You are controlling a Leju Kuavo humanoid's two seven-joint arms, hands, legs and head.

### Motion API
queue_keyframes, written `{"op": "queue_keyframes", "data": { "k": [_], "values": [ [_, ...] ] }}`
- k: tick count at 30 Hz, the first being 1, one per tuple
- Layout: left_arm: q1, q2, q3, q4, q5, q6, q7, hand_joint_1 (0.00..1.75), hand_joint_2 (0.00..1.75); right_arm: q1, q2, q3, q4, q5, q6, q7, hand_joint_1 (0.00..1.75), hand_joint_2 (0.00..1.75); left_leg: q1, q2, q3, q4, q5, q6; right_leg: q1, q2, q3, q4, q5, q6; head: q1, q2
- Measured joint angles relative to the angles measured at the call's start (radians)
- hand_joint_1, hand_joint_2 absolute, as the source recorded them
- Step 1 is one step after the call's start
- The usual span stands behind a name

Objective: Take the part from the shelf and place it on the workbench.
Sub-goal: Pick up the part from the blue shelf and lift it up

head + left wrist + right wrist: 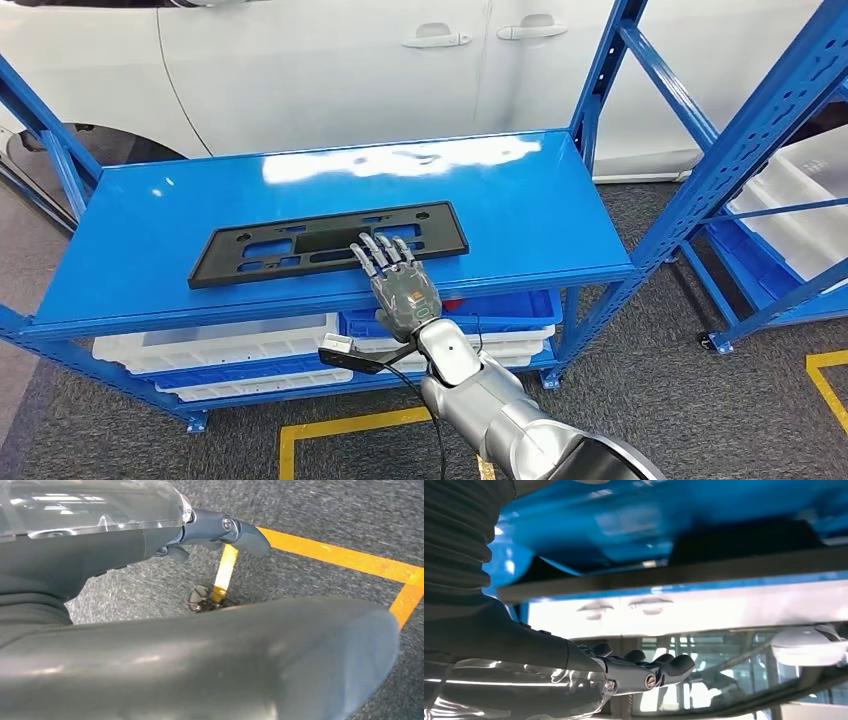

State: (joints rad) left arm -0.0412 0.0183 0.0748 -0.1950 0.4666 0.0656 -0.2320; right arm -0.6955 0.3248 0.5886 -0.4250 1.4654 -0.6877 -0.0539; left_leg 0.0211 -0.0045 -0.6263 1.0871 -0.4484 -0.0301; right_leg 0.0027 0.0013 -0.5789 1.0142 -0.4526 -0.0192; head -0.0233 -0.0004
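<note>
Flat black slotted plastic part [330, 243] on glossy blue shelf [540, 215]; right hand [398, 280] fingers spread, tips above part

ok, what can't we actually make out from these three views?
- Contact: in the head view the right robot hand covers the near edge of the black part, so its hold cannot be told.
- Right wrist view: the part is a blurred dark band.
- Left robot hand: its fingers are mostly hidden behind the thumb.
- Bins: contents hidden under the shelf top.
</note>
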Motion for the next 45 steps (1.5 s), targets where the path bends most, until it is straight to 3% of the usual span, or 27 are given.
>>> {"op": "queue_keyframes", "data": {
  "k": [2, 4, 6, 7, 9, 10, 11, 12, 13, 14, 16, 20, 22, 25, 26, 27, 29, 31, 32, 36, 38, 40, 41, 42, 43, 45],
  "values": [
    [-0.001, 0.000, 0.000, 0.000, 0.000, 0.000, 0.000, 0.00, 0.00, -0.012, 0.005, 0.006, 0.005, 0.001, 0.002, 0.000, 0.00, 1.75, -0.003, -0.001, 0.026, -0.053, 0.007, 0.011, 0.003, 0.002, -0.005, 0.008, -0.004, 0.009, 0.000, 0.000],
    [0.000, 0.000, 0.000, 0.000, 0.000, 0.000, 0.001, 0.00, 0.00, -0.022, 0.011, 0.010, 0.009, 0.001, 0.002, 0.000, 0.00, 1.75, -0.004, -0.003, 0.026, -0.057, 0.008, 0.025, 0.004, 0.002, -0.007, 0.009, -0.005, 0.018, 0.000, 0.000],
    [0.000, -0.001, 0.001, 0.000, 0.000, 0.000, 0.001, 0.00, 0.00, -0.034, 0.016, 0.013, 0.012, -0.001, 0.002, 0.000, 0.00, 1.75, -0.003, -0.002, 0.026, -0.060, 0.012, 0.037, 0.002, 0.002, -0.019, 0.036, -0.026, 0.029, 0.000, 0.000],
    [0.000, -0.002, 0.001, 0.000, 0.000, 0.000, 0.001, 0.00, 0.00, -0.040, 0.018, 0.014, 0.014, -0.004, 0.002, 0.000, 0.00, 1.75, -0.001, -0.001, 0.026, -0.061, 0.013, 0.041, 0.000, 0.002, -0.038, 0.078, -0.052, 0.034, 0.000, 0.000],
    [0.000, -0.001, 0.003, 0.000, -0.002, 0.000, 0.001, 0.00, 0.00, -0.051, 0.019, 0.016, 0.015, -0.016, 0.002, 0.000, 0.00, 1.75, -0.002, -0.001, 0.024, -0.061, 0.013, 0.047, -0.004, 0.001, -0.102, 0.213, -0.114, 0.042, 0.000, 0.000],
    [0.000, -0.001, 0.003, 0.000, -0.004, 0.000, 0.000, 0.00, 0.00, -0.054, 0.020, 0.016, 0.015, -0.024, 0.002, 0.000, 0.00, 1.75, -0.003, -0.001, 0.024, -0.061, 0.012, 0.048, -0.005, 0.001, -0.132, 0.272, -0.132, 0.043, 0.000, 0.000],
    [0.001, -0.001, 0.004, 0.000, -0.006, 0.000, 0.000, 0.00, 0.00, -0.057, 0.020, 0.016, 0.015, -0.033, 0.002, 0.001, 0.00, 1.75, -0.003, -0.002, 0.025, -0.061, 0.012, 0.048, -0.006, 0.001, -0.149, 0.301, -0.132, 0.043, 0.000, 0.000],
    [0.001, -0.002, 0.004, 0.000, -0.008, 0.000, 0.000, 0.00, 0.00, -0.062, 0.021, 0.017, 0.015, -0.043, 0.002, 0.003, 0.00, 1.75, -0.004, -0.003, 0.025, -0.061, 0.012, 0.048, -0.006, 0.001, -0.146, 0.289, -0.113, 0.041, 0.000, 0.000],
    [0.001, -0.002, 0.004, 0.000, -0.010, 0.000, 0.000, 0.00, 0.00, -0.070, 0.021, 0.019, 0.014, -0.051, 0.002, 0.006, 0.00, 1.75, -0.004, -0.003, 0.027, -0.061, 0.012, 0.048, -0.005, 0.001, -0.125, 0.238, -0.079, 0.036, 0.000, 0.000],
    [0.000, -0.003, 0.004, 0.000, -0.012, 0.000, 0.000, 0.00, 0.00, -0.081, 0.023, 0.021, 0.013, -0.058, 0.003, 0.008, 0.00, 1.75, -0.005, -0.004, 0.028, -0.061, 0.012, 0.048, -0.002, 0.002, -0.091, 0.164, -0.039, 0.028, 0.000, 0.000],
    [-0.001, -0.006, 0.004, 0.000, -0.016, -0.001, -0.001, 0.00, 0.00, -0.105, 0.026, 0.026, 0.009, -0.067, 0.006, 0.012, 0.00, 1.75, -0.007, -0.004, 0.028, -0.062, 0.011, 0.042, 0.006, 0.000, -0.036, 0.039, 0.007, 0.012, 0.000, 0.000],
    [-0.001, -0.008, 0.004, 0.000, -0.019, -0.002, -0.001, 0.00, 0.00, -0.122, 0.030, 0.038, 0.006, -0.068, 0.014, 0.018, 0.00, 1.75, -0.006, -0.002, 0.030, -0.067, 0.011, 0.022, 0.009, -0.002, -0.017, -0.008, 0.018, 0.001, 0.000, 0.000],
    [-0.002, -0.009, 0.004, 0.000, -0.020, -0.002, -0.001, 0.00, 0.00, -0.125, 0.035, 0.050, 0.006, -0.063, 0.018, 0.021, 0.00, 1.75, -0.006, -0.001, 0.014, -0.025, -0.018, 0.012, 0.002, -0.004, -0.006, -0.026, 0.026, -0.007, 0.000, 0.000],
    [-0.001, -0.009, 0.005, 0.000, -0.021, -0.002, -0.001, 0.00, 0.00, -0.124, 0.039, 0.079, 0.010, -0.048, 0.035, 0.030, 0.00, 1.75, -0.002, -0.001, -0.071, 0.154, -0.103, 0.000, 0.001, -0.005, -0.002, -0.031, 0.027, -0.014, 0.000, 0.000],
    [0.000, -0.009, 0.005, 0.000, -0.021, -0.002, 0.000, 0.00, 0.00, -0.121, 0.039, 0.090, 0.013, -0.041, 0.041, 0.035, 0.00, 1.75, 0.000, -0.001, -0.091, 0.193, -0.111, -0.004, 0.002, -0.005, -0.002, -0.029, 0.026, -0.014, 0.000, 0.000],
    [0.001, -0.009, 0.005, 0.000, -0.020, -0.002, 0.001, 0.00, 0.00, -0.118, 0.039, 0.101, 0.015, -0.035, 0.046, 0.041, 0.00, 1.75, 0.001, -0.001, -0.092, 0.194, -0.100, -0.007, 0.001, -0.004, -0.002, -0.027, 0.025, -0.013, 0.000, 0.000],
    [0.001, -0.009, 0.005, 0.000, -0.020, -0.002, 0.001, 0.00, 0.00, -0.116, 0.040, 0.122, 0.019, -0.023, 0.055, 0.052, 0.00, 1.75, 0.004, 0.001, -0.041, 0.088, -0.035, -0.011, -0.001, -0.003, -0.002, -0.017, 0.018, -0.006, 0.000, 0.000],
    [0.000, -0.009, 0.006, 0.000, -0.020, -0.002, 0.001, 0.00, 0.00, -0.116, 0.040, 0.143, 0.022, -0.011, 0.067, 0.062, 0.00, 1.75, 0.004, 0.000, 0.017, -0.027, 0.004, -0.005, 0.001, -0.002, -0.007, -0.002, 0.008, 0.004, 0.000, 0.000],
    [-0.001, -0.009, 0.006, 0.000, -0.019, -0.002, 0.002, 0.00, 0.00, -0.116, 0.040, 0.154, 0.024, -0.004, 0.074, 0.067, 0.00, 1.75, 0.003, -0.001, 0.029, -0.053, 0.008, 0.001, 0.003, -0.001, -0.010, 0.003, 0.006, 0.009, 0.000, 0.000],
    [0.002, -0.010, 0.007, 0.000, -0.018, -0.001, 0.002, 0.00, 0.00, -0.116, 0.040, 0.192, 0.034, 0.020, 0.092, 0.085, 0.00, 1.75, 0.000, -0.003, 0.027, -0.057, 0.008, 0.030, 0.001, -0.001, -0.018, 0.017, -0.005, 0.027, 0.000, 0.000],
    [0.001, -0.010, 0.008, 0.000, -0.018, -0.001, 0.001, 0.00, 0.00, -0.117, 0.039, 0.207, 0.041, 0.028, 0.098, 0.095, 0.00, 1.75, 0.002, -0.002, 0.026, -0.060, 0.011, 0.040, -0.003, -0.001, -0.054, 0.094, -0.052, 0.038, 0.000, 0.000],
    [0.002, -0.009, 0.011, 0.000, -0.018, -0.001, 0.000, 0.00, 0.00, -0.116, 0.039, 0.218, 0.050, 0.032, 0.101, 0.105, 0.00, 1.75, 0.000, -0.002, 0.025, -0.060, 0.010, 0.044, -0.006, -0.001, -0.120, 0.232, -0.114, 0.044, 0.000, 0.000],
    [0.002, -0.009, 0.012, 0.000, -0.018, -0.001, 0.000, 0.00, 0.00, -0.115, 0.038, 0.223, 0.056, 0.033, 0.102, 0.109, 0.00, 1.75, 0.000, -0.002, 0.025, -0.060, 0.010, 0.044, -0.006, -0.001, -0.147, 0.285, -0.128, 0.045, 0.000, 0.000],
    [0.003, -0.009, 0.014, 0.000, -0.018, -0.001, -0.001, 0.00, 0.00, -0.114, 0.038, 0.227, 0.061, 0.033, 0.102, 0.113, 0.00, 1.75, -0.001, -0.002, 0.025, -0.060, 0.010, 0.045, -0.006, -0.001, -0.157, 0.302, -0.123, 0.044, 0.000, 0.000],
    [0.003, -0.009, 0.016, 0.000, -0.018, -0.001, -0.001, 0.00, 0.00, -0.114, 0.037, 0.230, 0.065, 0.033, 0.102, 0.118, 0.00, 1.75, -0.002, -0.003, 0.026, -0.059, 0.010, 0.045, -0.006, -0.001, -0.148, 0.278, -0.100, 0.041, 0.000, 0.000],
    [0.002, -0.010, 0.019, 0.000, -0.019, -0.001, -0.004, 0.00, 0.00, -0.119, 0.037, 0.232, 0.070, 0.033, 0.102, 0.126, 0.00, 1.75, -0.002, -0.004, 0.028, -0.060, 0.009, 0.044, -0.002, -0.001, -0.085, 0.141, -0.030, 0.027, 0.000, 0.000]
  ]
}}
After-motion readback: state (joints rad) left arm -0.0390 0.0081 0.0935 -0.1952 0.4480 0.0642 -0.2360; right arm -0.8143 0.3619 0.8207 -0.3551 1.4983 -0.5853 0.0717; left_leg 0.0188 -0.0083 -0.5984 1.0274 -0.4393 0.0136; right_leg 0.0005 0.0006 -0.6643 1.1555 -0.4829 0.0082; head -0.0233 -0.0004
